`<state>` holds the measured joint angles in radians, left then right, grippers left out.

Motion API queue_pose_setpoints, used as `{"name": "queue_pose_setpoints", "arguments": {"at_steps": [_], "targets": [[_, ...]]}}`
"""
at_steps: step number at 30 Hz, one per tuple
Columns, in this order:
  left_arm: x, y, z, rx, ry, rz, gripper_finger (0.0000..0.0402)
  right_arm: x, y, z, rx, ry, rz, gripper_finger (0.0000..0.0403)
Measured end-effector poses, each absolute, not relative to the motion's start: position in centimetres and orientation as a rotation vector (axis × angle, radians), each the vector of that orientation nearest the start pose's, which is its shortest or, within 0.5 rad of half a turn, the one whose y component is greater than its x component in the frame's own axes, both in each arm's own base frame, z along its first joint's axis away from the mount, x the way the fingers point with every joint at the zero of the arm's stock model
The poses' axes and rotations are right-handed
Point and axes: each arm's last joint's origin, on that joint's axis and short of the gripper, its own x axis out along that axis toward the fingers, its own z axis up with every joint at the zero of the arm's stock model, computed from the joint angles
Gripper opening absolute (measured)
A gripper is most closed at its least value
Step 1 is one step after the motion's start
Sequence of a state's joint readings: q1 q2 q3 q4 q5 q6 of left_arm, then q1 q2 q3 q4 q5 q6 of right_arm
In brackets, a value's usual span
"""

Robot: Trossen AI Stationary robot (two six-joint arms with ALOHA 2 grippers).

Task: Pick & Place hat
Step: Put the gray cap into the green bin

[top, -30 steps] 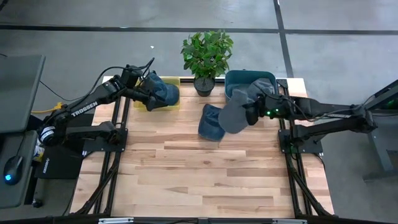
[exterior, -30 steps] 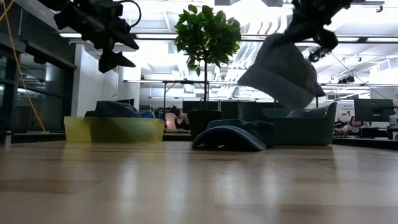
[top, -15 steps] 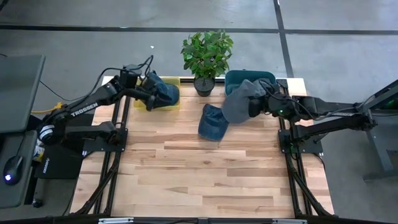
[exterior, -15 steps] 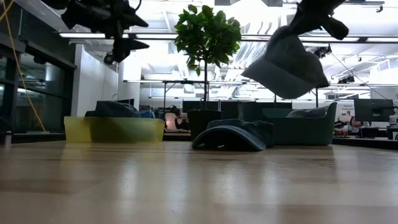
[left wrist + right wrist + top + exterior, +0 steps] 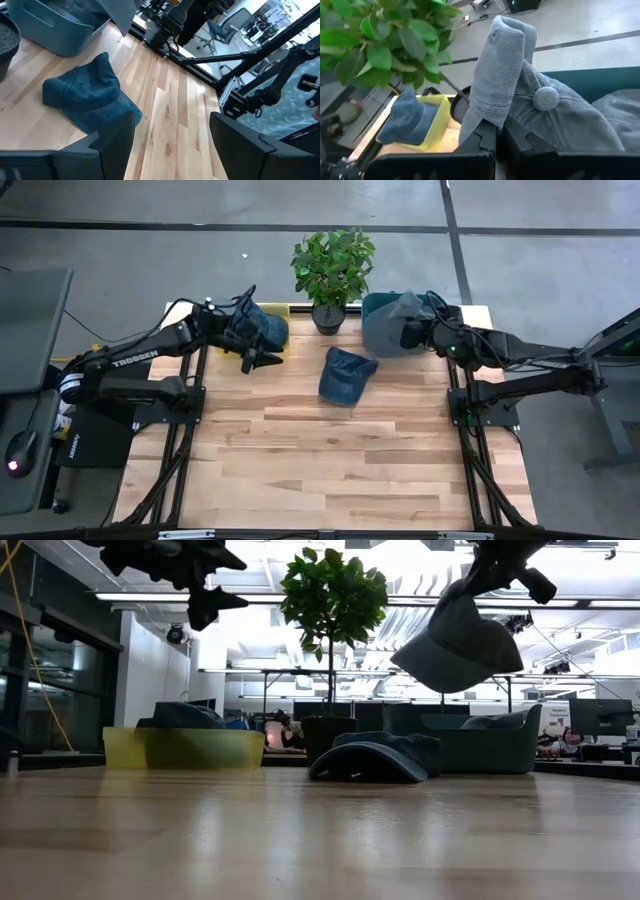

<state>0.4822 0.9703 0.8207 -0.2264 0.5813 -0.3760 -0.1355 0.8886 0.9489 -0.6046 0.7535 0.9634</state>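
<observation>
My right gripper [image 5: 408,335] is shut on a grey cap [image 5: 385,328] and holds it in the air above the teal bin [image 5: 372,304] at the far right of the table; in the low view the cap [image 5: 462,640] hangs high over the bin [image 5: 480,750]. A blue cap [image 5: 345,375] lies flat on the table's middle, also in the left wrist view [image 5: 85,100]. My left gripper [image 5: 258,352] is open, raised in the air beside the yellow bin [image 5: 283,345], left of the blue cap. My right gripper pinches a bunched fold of the grey cap's crown [image 5: 492,107] between its two fingers, next to the top button [image 5: 546,98]. The cap is lifted clear and hangs below the fingers [image 5: 505,565], tilted, above the teal bin.
A potted plant [image 5: 332,270] stands at the far edge between the two bins. The yellow bin holds a dark blue cap [image 5: 262,325]. Another grey cap [image 5: 615,112] lies in the teal bin. Bare wood [image 5: 340,460] spreads over the near half of the table.
My right gripper has carried the grey cap toward the far edge, from above the blue cap's right side to over the teal bin; the cap swung as it went. My left gripper has moved from over the yellow bin toward the near and right, toward the blue cap.
</observation>
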Motion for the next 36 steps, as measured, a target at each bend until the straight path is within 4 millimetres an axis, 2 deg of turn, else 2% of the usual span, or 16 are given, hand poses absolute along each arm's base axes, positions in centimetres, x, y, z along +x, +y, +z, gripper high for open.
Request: {"name": "queue_pose_setpoints", "arguments": {"at_steps": [8,20,27,36], "targets": [[19.5,7.4,31.0,-0.569,0.353,-0.058,0.0254,16.7,-5.6,34.3,0.769,0.003,-1.024,0.0000],[19.5,7.4,31.0,-0.582,0.354,-0.062,0.0254,16.0,-8.4,34.7,0.883,-0.071,-1.031,0.0000],[19.5,7.3,31.0,-0.585,0.356,-0.079,0.0254,15.6,-9.7,35.5,0.900,-0.186,-1.039,0.0000],[19.5,7.3,31.0,-0.601,0.357,-0.077,0.0254,15.4,-12.1,34.6,0.954,-0.183,-1.128,0.0000]]}}
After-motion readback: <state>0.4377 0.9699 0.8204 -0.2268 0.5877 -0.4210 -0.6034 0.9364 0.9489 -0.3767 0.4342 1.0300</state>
